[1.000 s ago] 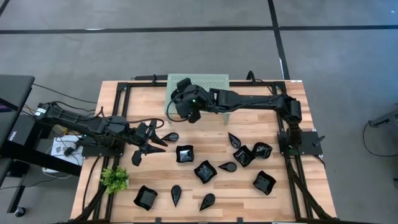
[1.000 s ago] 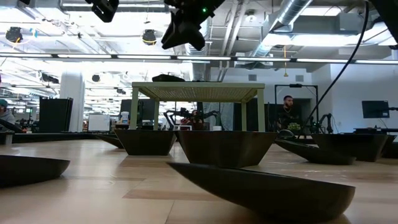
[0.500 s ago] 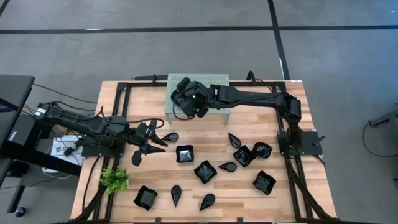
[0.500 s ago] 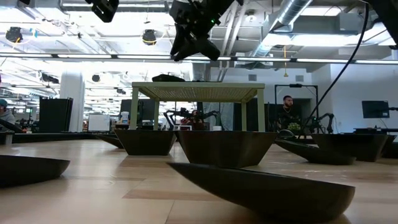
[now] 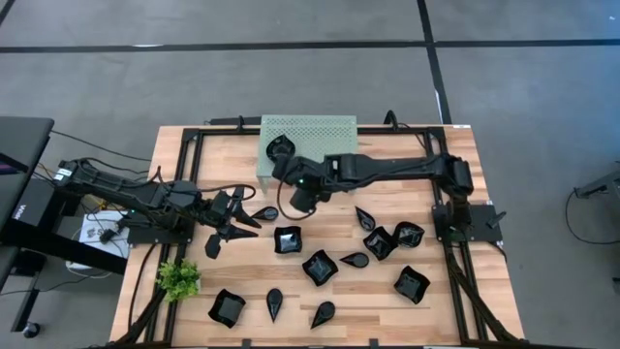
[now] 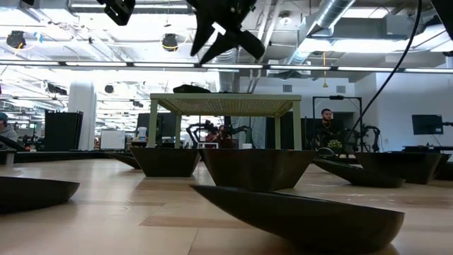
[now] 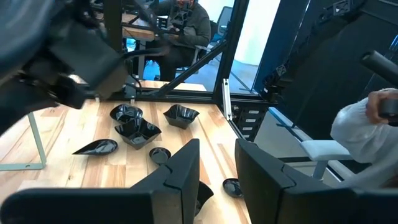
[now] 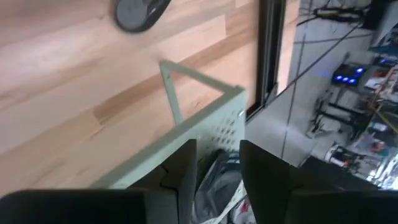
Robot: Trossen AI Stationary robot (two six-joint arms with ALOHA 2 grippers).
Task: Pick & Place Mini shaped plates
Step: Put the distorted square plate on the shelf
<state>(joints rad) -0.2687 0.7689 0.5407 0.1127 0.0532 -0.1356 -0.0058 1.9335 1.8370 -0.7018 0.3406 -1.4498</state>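
Several glossy black mini plates lie on the wooden table, among them a wavy square and a teardrop. One plate rests on top of the mint-green perforated rack; it also shows in the low view. My right gripper hangs open and empty above the table, just on the near side of the rack; in the low view its fingers are spread. My left gripper is open at the table's left, beside the teardrop plate, and its wrist view shows a gap between the fingers.
A small green plant stands near the table's front left corner. More plates cluster at the right and along the near edge. Black frame rails border the table. People sit in the room beyond.
My right gripper was over a plate on the rack's left part, already open. It has then drawn back toward the table's near edge. The plate now lies on the rack's top.
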